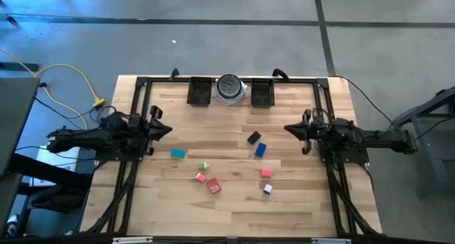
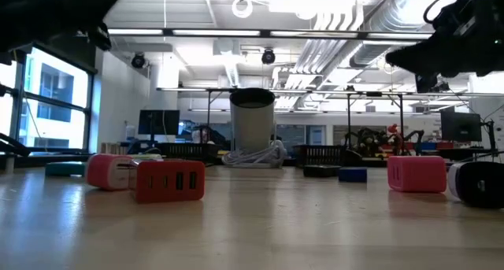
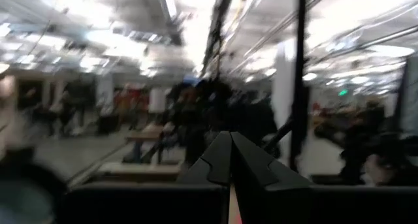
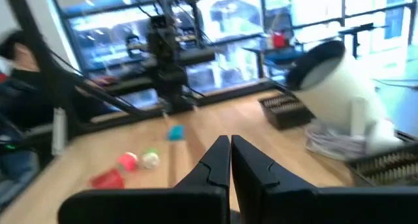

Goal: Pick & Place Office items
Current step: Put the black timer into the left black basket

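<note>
Several small office items lie on the wooden table (image 1: 234,215): a teal block (image 1: 178,153), a black one (image 1: 254,138), a blue one (image 1: 260,150), a green-white one (image 1: 204,165), a red one (image 1: 213,186), pink ones (image 1: 266,173) and a white one (image 1: 268,189). My left gripper (image 1: 167,130) hovers shut over the table's left side, its fingertips (image 3: 230,145) together. My right gripper (image 1: 288,128) hovers shut over the right side, near the black block, with its fingertips (image 4: 230,149) together. Neither touches anything.
Two black trays (image 1: 200,92) (image 1: 262,93) stand at the far edge with a tall white-grey cylinder (image 1: 229,88) and a coil of white cord between them. Black frame rails (image 1: 135,102) run along the table's left, right and far sides. Bare wood lies near the front edge.
</note>
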Motion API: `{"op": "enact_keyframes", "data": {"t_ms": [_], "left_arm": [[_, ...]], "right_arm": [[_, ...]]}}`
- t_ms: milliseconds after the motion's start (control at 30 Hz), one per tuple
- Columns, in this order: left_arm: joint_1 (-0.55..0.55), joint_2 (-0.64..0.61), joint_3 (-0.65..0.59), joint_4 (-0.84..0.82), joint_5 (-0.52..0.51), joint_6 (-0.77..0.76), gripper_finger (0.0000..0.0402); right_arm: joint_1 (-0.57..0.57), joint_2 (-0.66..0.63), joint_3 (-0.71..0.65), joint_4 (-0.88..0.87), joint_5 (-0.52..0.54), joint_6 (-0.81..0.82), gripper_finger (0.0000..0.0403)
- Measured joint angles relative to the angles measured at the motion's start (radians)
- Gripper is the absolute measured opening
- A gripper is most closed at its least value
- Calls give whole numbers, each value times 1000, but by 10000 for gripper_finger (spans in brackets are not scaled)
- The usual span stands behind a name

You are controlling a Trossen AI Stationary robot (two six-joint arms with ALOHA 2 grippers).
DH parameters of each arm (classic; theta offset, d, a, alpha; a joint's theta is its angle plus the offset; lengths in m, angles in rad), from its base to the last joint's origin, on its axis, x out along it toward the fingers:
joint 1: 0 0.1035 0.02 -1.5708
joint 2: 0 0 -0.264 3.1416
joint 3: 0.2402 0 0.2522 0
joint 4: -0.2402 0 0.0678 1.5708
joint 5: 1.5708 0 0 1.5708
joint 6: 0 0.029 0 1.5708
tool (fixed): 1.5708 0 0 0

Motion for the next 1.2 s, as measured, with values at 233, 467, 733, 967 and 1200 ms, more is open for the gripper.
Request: {"op": "enact_keyframes", "data": {"t_ms": [233,467,733,967,1200], "left_arm": [[-1,237,5,105,-94,-37,1],[-2,461,82,141,-32,-62,1],[-67,616,168,150,4,-70,1],[-150,668,172,221,4,-56,1],[-190,670,173,222,3,-52,1]], "right_arm": [[1,246,24,124,-45,-2,2],[43,564,189,173,-87,-99,2],[70,902,489,-66,-80,-282,2],[2,1132,778,-438,-81,-385,19],[-92,1300,970,-666,-81,-411,116]]}}
